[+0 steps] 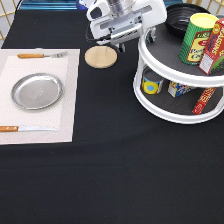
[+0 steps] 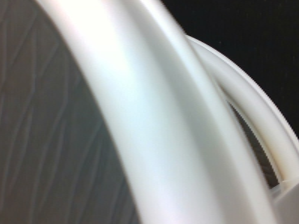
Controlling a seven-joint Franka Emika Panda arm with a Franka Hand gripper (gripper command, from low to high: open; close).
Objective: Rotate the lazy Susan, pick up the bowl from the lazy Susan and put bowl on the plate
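The black bowl sits on the top tier of the lazy Susan, at the far side of the shelf near the exterior view's top edge, partly hidden behind a green can with a yellow lid. A red packet leans just beside the can on the same dark grey shelf. On the lower tier stand a small yellow-and-blue container, a carton and another red packet.

The gripper hangs at the turntable's rim on the exterior view's left side, at the top of the frame, close to the upper shelf but apart from the bowl; its fingers are apart. The wrist view is filled by the turntable's curved white rim, with grey shelf surface to one side and the black counter beyond.

A round wooden disc lies on the black counter just below the gripper. Well apart, toward the exterior view's left, the silver plate rests bare on a pale placemat, with a wooden-handled fork above it and a wooden-handled knife below it.
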